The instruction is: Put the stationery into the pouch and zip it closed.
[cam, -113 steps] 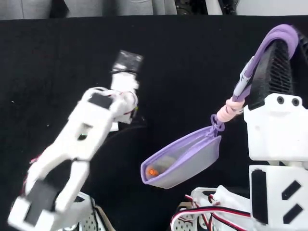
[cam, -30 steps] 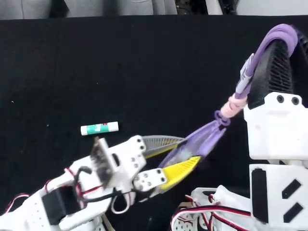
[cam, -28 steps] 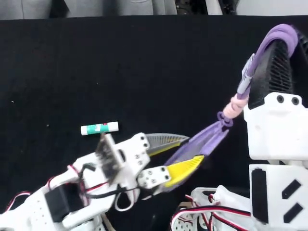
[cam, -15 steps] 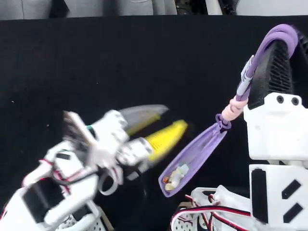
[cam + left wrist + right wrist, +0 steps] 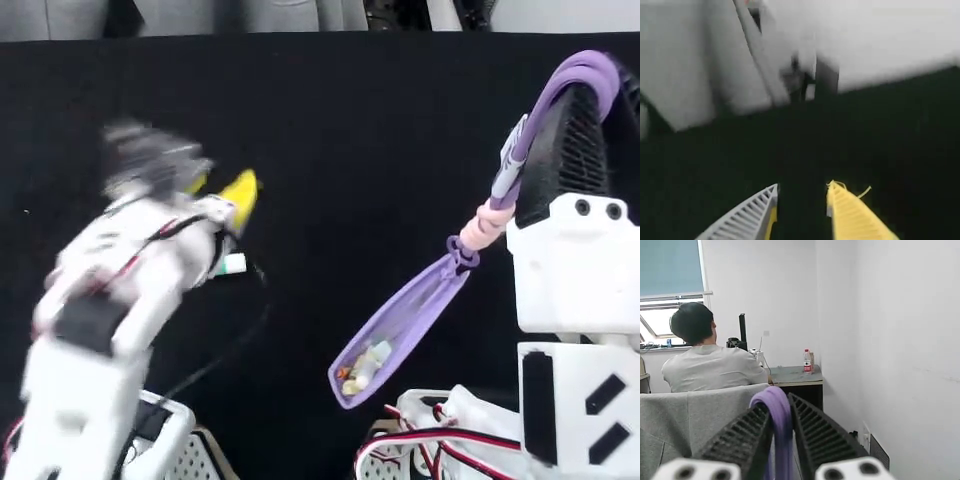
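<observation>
Purple pouch (image 5: pixel 400 322), mouth open over a few small items, hangs by its strap (image 5: pixel 570 75) from the right gripper (image 5: pixel 779 407), clamped on that strap; farther off, a glue stick (image 5: pixel 232 264) lies on the black table (image 5: pixel 400 130) near the empty left gripper (image 5: pixel 802 190), jaws apart: loading step, next likely needs grasping that stick.

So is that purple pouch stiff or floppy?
Probably floppy: the pouch hangs slack by its strap from the right gripper. A nudge would likely swing it, and the small items inside might spill through the open mouth.
</observation>
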Tool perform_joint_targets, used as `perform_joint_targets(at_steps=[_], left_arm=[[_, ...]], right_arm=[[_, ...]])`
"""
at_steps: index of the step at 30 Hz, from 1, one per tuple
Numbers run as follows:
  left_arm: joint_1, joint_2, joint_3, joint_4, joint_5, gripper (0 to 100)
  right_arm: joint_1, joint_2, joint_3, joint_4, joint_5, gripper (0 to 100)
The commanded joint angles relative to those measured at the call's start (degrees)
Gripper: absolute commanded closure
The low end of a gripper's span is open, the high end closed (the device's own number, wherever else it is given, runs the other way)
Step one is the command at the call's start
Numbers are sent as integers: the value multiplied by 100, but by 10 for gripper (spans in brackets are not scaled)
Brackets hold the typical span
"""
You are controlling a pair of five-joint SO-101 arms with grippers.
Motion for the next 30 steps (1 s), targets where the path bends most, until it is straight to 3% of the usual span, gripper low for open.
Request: perform_joint_targets(at_steps=[1, 9, 20, 24, 30], left_arm=[[-462, 1301, 681, -26, -1811, 834], [-716, 3429, 919, -18, -3015, 833], [-954, 5442, -136, -35, -3349, 833], [-945, 5618, -356, 53, -3349, 837], [-593, 4897, -418, 1116, -3956, 834]], right_arm=[[44, 75, -48, 167, 53, 987], [44, 92, -48, 167, 53, 987], [62, 84, -48, 167, 53, 987], [62, 84, -48, 167, 53, 987], [53, 92, -48, 167, 53, 987]])
